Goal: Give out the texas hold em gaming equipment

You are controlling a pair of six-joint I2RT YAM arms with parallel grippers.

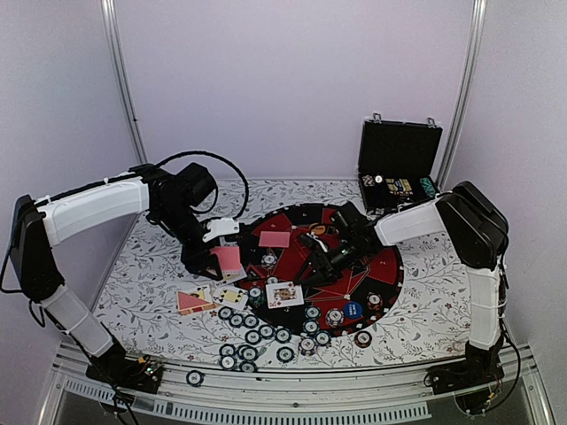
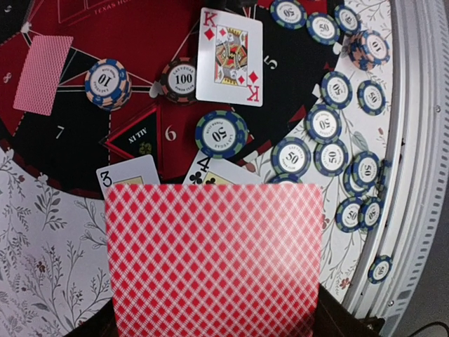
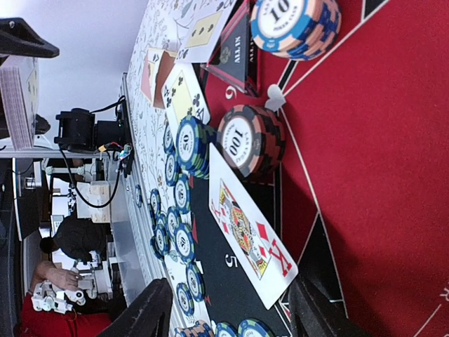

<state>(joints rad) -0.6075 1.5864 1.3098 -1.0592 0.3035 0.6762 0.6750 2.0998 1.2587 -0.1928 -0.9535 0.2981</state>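
Left gripper (image 1: 218, 257) is clamped on a red-backed card (image 2: 214, 260), gripped at its bottom edge with the patterned back turned to the wrist camera. Part of it is cut off by the frame, so its long axis can't be told. It's held at the left rim of the mat (image 1: 381, 266), close by a 3 (image 2: 130, 175) and a 4 of clubs (image 2: 210, 175) that are laid face up. A drop right there is probably best avoided, or a pile gets made.

Bare room is offered by the flowery table (image 1: 151, 274) out left of the mat. Toward the near rail (image 1: 292, 390) the 50 chips (image 2: 330, 158) are packed thick, so that side looks risky.

Right gripper (image 3: 228, 316) is spread open and nothing is held. The king of diamonds (image 3: 249, 235) is raised off the mat just ahead of its fingers, long axis pointed roughly into the gap, one short end nearest them. The right arm is judged the handier one for that card, since the left is occupied.

A black 100 stack (image 3: 249, 140) and a 50 stack (image 3: 193, 144) are parked just beside the king's far end. Whether they touch it can't be told, but little sliding room is left that way. A face-down card (image 1: 275, 239) is seen further up the mat, well apart.
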